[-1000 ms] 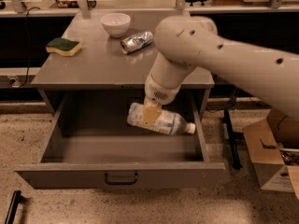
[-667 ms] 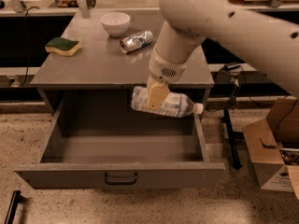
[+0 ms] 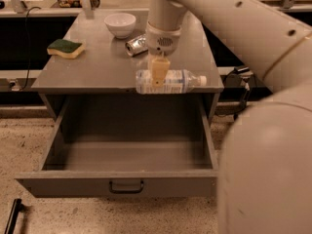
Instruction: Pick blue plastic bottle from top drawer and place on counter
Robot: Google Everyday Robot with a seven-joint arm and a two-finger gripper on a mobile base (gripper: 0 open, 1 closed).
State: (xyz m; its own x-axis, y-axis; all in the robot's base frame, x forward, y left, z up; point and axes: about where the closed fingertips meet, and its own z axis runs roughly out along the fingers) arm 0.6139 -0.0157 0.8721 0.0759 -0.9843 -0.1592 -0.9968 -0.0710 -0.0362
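My gripper [image 3: 158,74] is shut on the blue plastic bottle [image 3: 179,82], a clear bottle with a pale label and a white cap pointing right. It holds the bottle level in the air over the front edge of the counter [image 3: 92,67], above the open top drawer [image 3: 126,155]. The drawer is pulled out and holds nothing that I can see. My white arm comes down from the upper right and fills the right side of the view.
On the counter stand a white bowl [image 3: 120,24], a crushed silver can [image 3: 135,45] behind the gripper, and a yellow-green sponge [image 3: 66,48] at the left. A dark handle [image 3: 126,186] sits on the drawer front. Cables hang at the counter's right.
The gripper has lifted the bottle out of the drawer and up to the level of the counter's front edge. The camera view has not shifted.
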